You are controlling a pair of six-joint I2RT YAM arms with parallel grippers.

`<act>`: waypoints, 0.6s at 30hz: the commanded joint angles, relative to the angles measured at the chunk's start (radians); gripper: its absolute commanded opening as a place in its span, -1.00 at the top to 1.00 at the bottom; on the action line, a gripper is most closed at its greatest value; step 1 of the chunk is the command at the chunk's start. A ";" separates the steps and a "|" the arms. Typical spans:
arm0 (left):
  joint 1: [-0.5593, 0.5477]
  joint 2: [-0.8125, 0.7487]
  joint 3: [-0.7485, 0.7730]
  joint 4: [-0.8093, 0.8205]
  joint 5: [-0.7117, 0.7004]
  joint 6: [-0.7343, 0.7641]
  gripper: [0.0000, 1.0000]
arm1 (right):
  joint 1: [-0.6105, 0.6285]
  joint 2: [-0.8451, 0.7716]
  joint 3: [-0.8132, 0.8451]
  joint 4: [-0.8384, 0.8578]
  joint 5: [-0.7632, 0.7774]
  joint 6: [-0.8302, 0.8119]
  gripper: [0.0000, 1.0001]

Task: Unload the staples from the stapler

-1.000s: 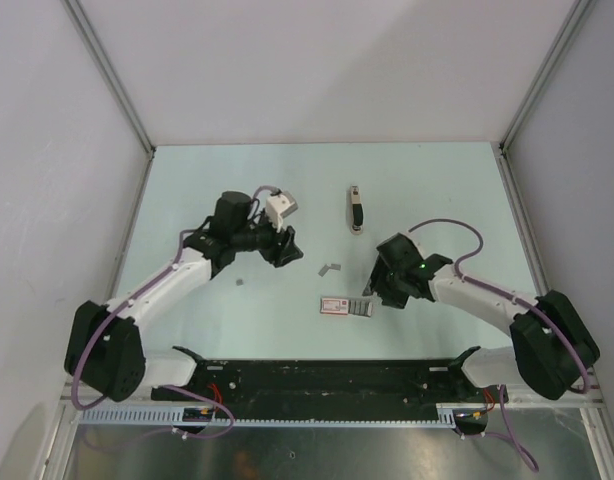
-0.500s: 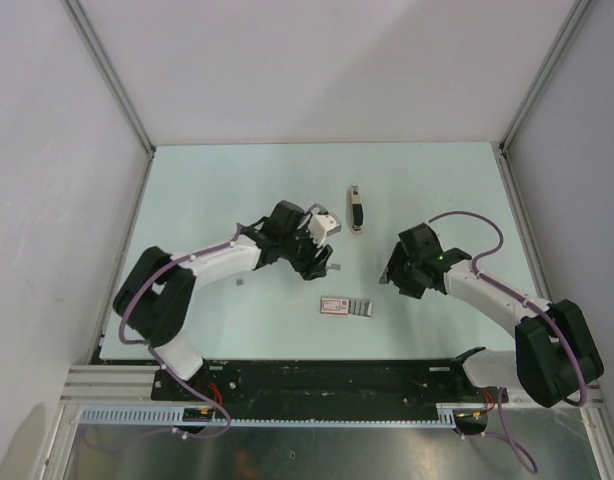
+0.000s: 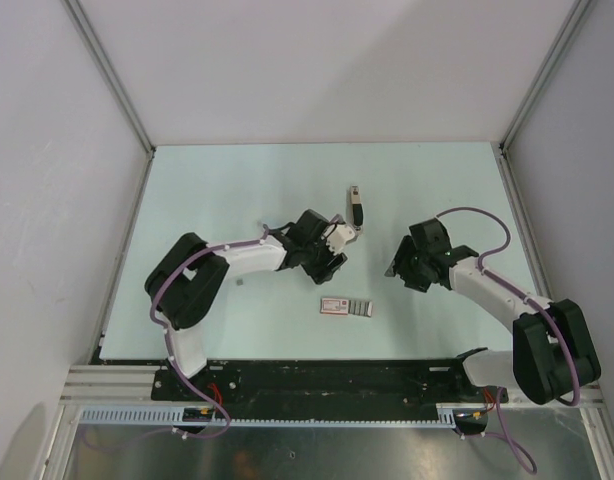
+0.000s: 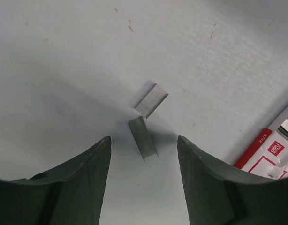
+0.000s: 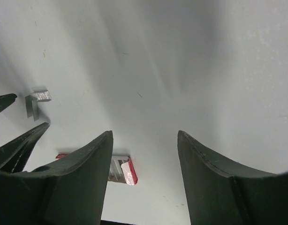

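Grey staples (image 4: pixel 143 137): two short strips loose on the bench (image 3: pixel 237 190), just beside each other, lying on the arm-base side of the stapler!
Stapler (image 3: pixel 357 208): black and silver, flat on the bench, nothing gripping it.
Left claw (image 4: pixel 143 139): part open right over the staples, one strip between its fingers, gripping nothing, close by the stapler.
Right claw (image 5: pixel 144 133): open too, empty, over bare bench right of the stapler.
White-and-red box (image 3: pixel 346 307): flat, farther from the stapler than the staples.

Grey staples (image 4: pixel 151 100), black-and-silver stapler (image 3: pixel 356 208), white-and-red box (image 3: pixel 345 307), pale-green table (image 3: pixel 237 180).
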 commanded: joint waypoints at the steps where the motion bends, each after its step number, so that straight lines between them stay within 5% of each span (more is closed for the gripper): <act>1: -0.009 0.008 0.044 0.010 -0.046 0.011 -0.27 | -0.007 0.018 0.016 0.041 -0.035 -0.022 -0.25; 11: -0.011 0.058 0.087 0.000 -0.068 0.011 -0.25 | -0.016 0.019 0.016 0.046 -0.049 -0.029 -0.25; 18: -0.011 0.080 0.108 -0.039 -0.043 0.002 -0.06 | -0.028 0.009 0.016 0.036 -0.050 -0.035 -0.25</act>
